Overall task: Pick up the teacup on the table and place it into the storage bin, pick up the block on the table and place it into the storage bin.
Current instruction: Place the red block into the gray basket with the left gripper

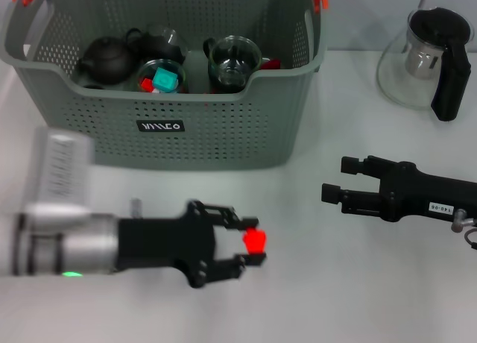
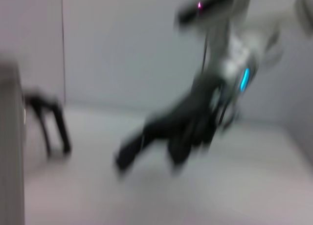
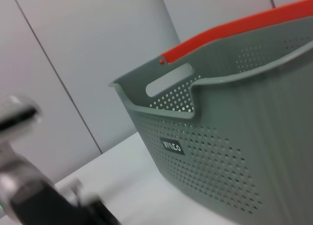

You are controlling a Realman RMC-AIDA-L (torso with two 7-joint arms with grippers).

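My left gripper (image 1: 247, 242) is low over the table in front of the storage bin (image 1: 223, 134), shut on a small red block (image 1: 255, 241) held between its fingertips. The arm is blurred by motion. The grey perforated bin holds a glass teacup (image 1: 233, 60), a second glass cup (image 1: 160, 76) with teal and red blocks in it, and two black teapots (image 1: 108, 58). My right gripper (image 1: 337, 179) is open and empty, to the right of the bin above the table. The bin also shows in the right wrist view (image 3: 220, 161).
A glass teapot with a black handle (image 1: 432, 60) stands at the back right. The left wrist view shows my right arm (image 2: 181, 127), blurred. The right wrist view shows my left arm (image 3: 29, 195), blurred, at the edge.
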